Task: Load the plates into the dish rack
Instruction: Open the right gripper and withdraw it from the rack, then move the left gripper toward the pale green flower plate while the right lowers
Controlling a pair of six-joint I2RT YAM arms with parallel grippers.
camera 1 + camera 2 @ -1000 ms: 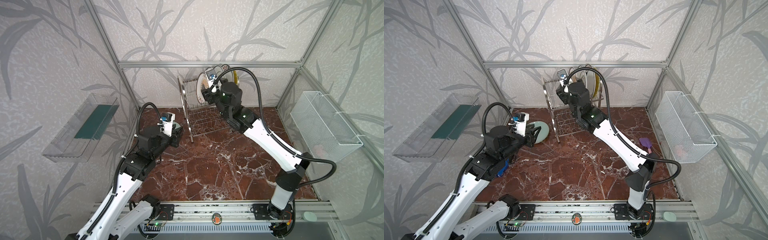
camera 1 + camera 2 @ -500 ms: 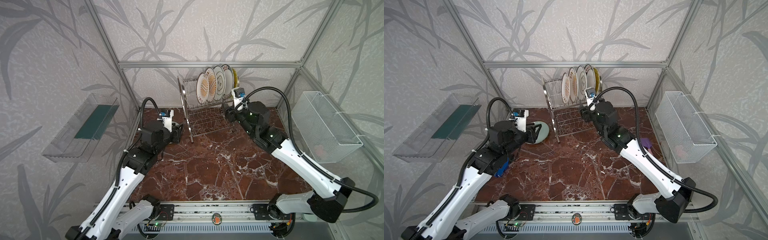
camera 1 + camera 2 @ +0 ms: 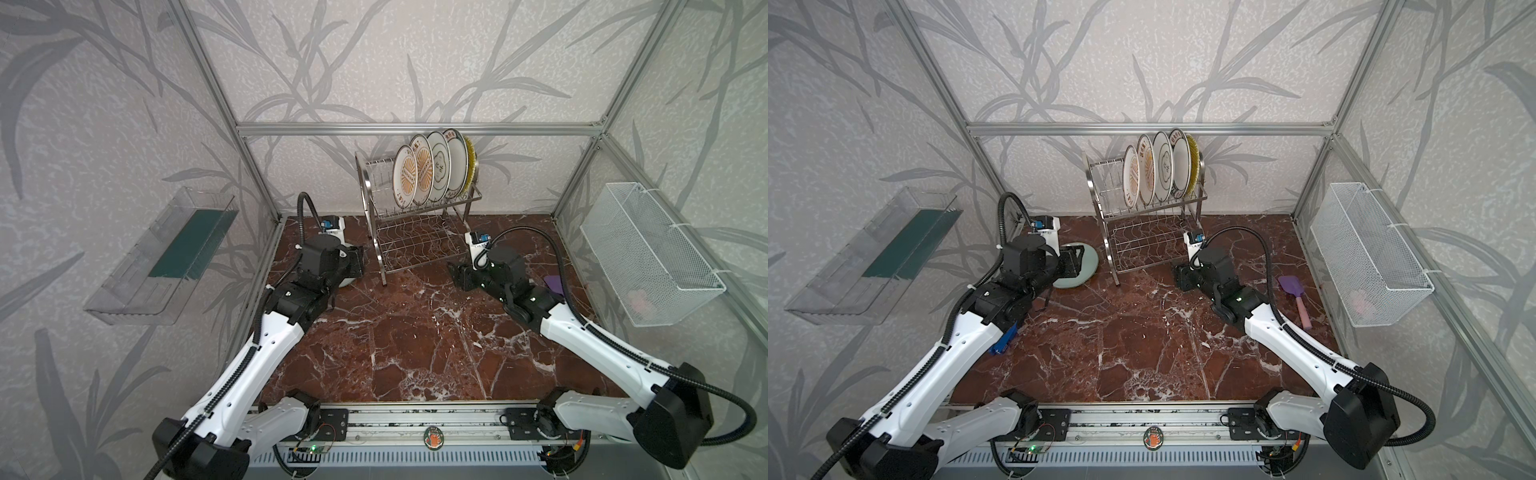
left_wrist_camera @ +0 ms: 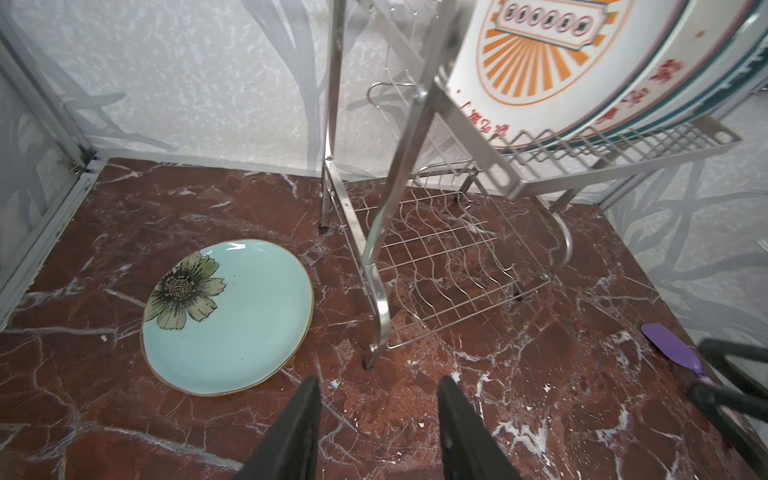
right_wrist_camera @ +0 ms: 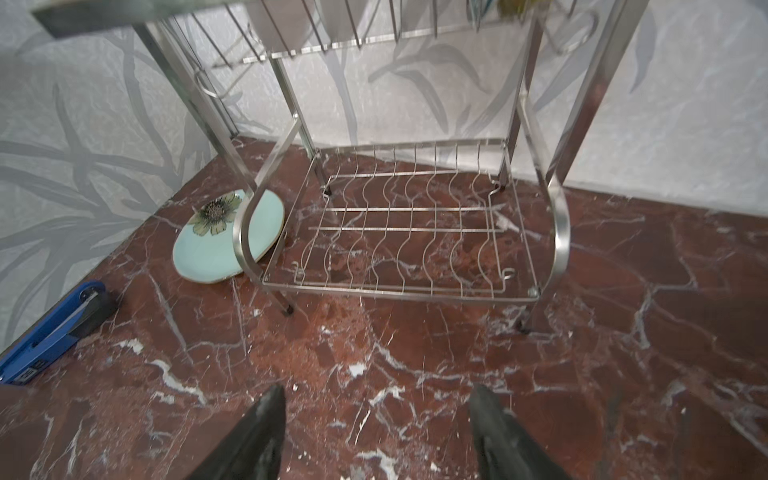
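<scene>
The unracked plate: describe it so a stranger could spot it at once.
Find the steel rack at the table's back. A plate lies flat beside its leg, by the left arm. It alone is pale blue-green with a flower; the others stand racked.

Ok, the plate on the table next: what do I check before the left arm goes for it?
1. Celadon plate flat on the table, apart from the dish rack leg: ok.
2. Left gripper open, empty: ok.
3. Plate rim between its fingers: not ok.
4. Free prongs beside the five racked plates: ok.
5. Right gripper open, empty, clear of the rack: ok.
6. Room under the rim for a finger: cannot tell.
</scene>
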